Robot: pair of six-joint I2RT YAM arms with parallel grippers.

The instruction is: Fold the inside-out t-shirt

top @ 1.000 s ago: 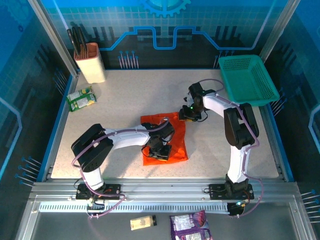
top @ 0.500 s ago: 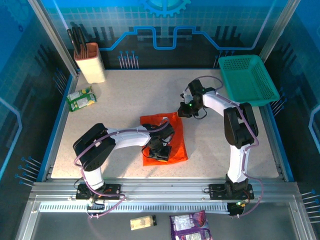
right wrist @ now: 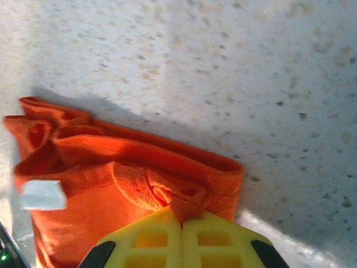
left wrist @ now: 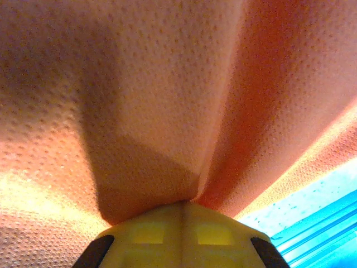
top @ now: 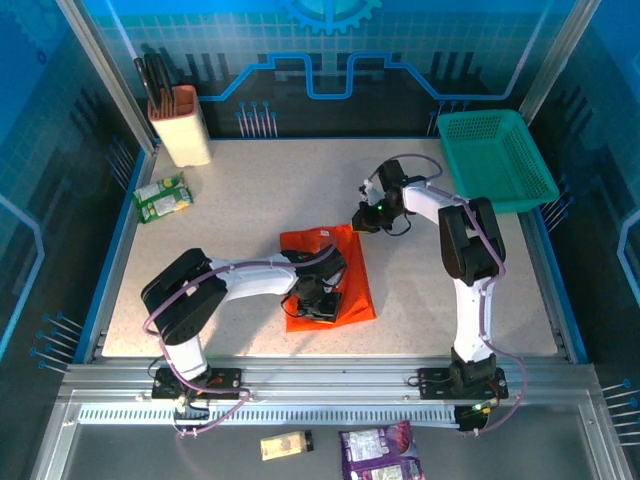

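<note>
The inside-out t-shirt [top: 350,285] is a small mostly flat orange-red rectangle at the table's middle. My left gripper [top: 316,301] rests low over its lower left part. In the left wrist view the yellow fingers [left wrist: 150,234] are shut, with a fold of the shirt [left wrist: 167,100] pinched at their tips. My right gripper [top: 363,221] is at the shirt's far right corner. Its yellow fingers [right wrist: 215,240] are shut on a small tuft of the shirt [right wrist: 111,167]. A white label [right wrist: 42,194] shows on the fabric at the left.
A teal mesh basket [top: 495,160] stands at the back right. A beige holder with dark utensils [top: 180,125] is at the back left, with a green packet [top: 162,197] in front of it. Two packets [top: 380,448] lie on the front ledge below the arm bases.
My right gripper has shut on the shirt's far right corner and drawn it a little up and away. The left gripper has stayed shut in place.
</note>
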